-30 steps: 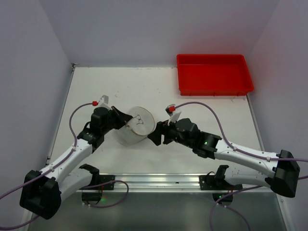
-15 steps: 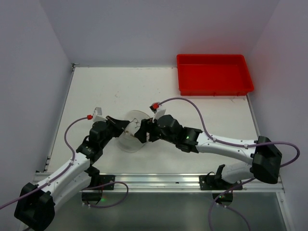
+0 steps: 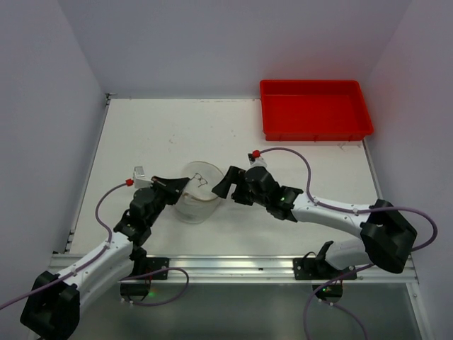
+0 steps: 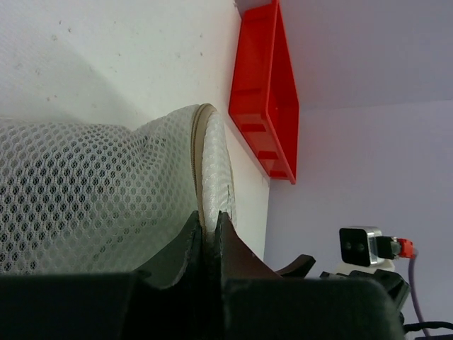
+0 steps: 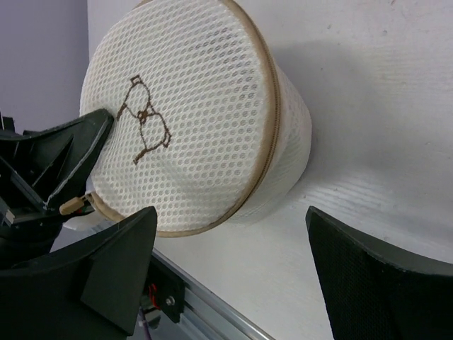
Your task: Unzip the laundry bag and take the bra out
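The white mesh laundry bag (image 3: 197,195) stands upright on the table, its round face with the black line drawing (image 5: 145,120) tilted toward the right wrist camera. My left gripper (image 3: 182,184) is shut on the bag's beige rim (image 4: 210,212); its black fingers (image 5: 67,166) show at the face's left edge, next to a small beige zip pull (image 5: 71,207). My right gripper (image 3: 228,190) is wide open and empty, just right of the bag and not touching it. The bra is not visible.
A red rectangular plastic tray (image 3: 315,110) stands at the back right; it also shows in the left wrist view (image 4: 265,106). A metal rail (image 3: 233,265) runs along the table's near edge, close below the bag.
My right gripper, pressed against the bag's face half a second ago, has drawn back to the right and stands open. My left gripper has kept its hold on the rim, and the bag has shifted slightly.
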You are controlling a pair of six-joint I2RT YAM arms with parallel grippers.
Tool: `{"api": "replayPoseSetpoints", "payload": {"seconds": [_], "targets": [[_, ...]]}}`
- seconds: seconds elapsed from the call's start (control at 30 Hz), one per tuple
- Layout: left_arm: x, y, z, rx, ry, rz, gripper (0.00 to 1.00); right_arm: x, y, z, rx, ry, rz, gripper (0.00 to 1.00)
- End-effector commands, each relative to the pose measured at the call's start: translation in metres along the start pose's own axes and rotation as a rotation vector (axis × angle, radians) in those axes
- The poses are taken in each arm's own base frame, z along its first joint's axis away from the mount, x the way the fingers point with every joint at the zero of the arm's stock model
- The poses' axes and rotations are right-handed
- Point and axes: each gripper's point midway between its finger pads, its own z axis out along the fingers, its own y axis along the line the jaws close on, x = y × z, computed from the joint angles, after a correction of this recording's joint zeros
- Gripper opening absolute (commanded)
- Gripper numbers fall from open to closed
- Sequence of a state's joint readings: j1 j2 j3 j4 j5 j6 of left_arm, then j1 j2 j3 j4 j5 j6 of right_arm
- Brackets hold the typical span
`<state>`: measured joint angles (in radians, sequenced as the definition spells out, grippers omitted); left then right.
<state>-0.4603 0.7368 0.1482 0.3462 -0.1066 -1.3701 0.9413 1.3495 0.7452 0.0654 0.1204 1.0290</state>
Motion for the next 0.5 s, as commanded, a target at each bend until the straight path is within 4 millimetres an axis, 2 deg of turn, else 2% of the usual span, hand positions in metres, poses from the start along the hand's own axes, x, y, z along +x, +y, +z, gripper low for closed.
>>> {"api": "replayPoseSetpoints", "payload": {"seconds": [0.0, 0.17, 0.3, 0.4, 0.47], "targets": [[-0.013, -0.027, 0.001, 0.107, -0.067, -0.062, 0.00, -0.011, 0.019, 0.006, -0.096, -0.023, 0.127, 0.87], [-0.013, -0.025, 0.000, 0.119, -0.075, -0.083, 0.00, -0.012, 0.028, 0.017, -0.142, -0.008, 0.177, 0.84], [-0.011, -0.026, -0.001, 0.136, -0.066, -0.090, 0.00, -0.008, 0.025, 0.032, -0.147, 0.009, 0.200, 0.79], [-0.007, -0.024, -0.003, 0.140, -0.048, -0.084, 0.00, -0.015, 0.020, 0.037, -0.143, -0.010, 0.213, 0.66], [-0.005, -0.021, -0.005, 0.140, -0.043, -0.067, 0.00, -0.022, 0.020, 0.037, -0.170, -0.010, 0.206, 0.45]]}}
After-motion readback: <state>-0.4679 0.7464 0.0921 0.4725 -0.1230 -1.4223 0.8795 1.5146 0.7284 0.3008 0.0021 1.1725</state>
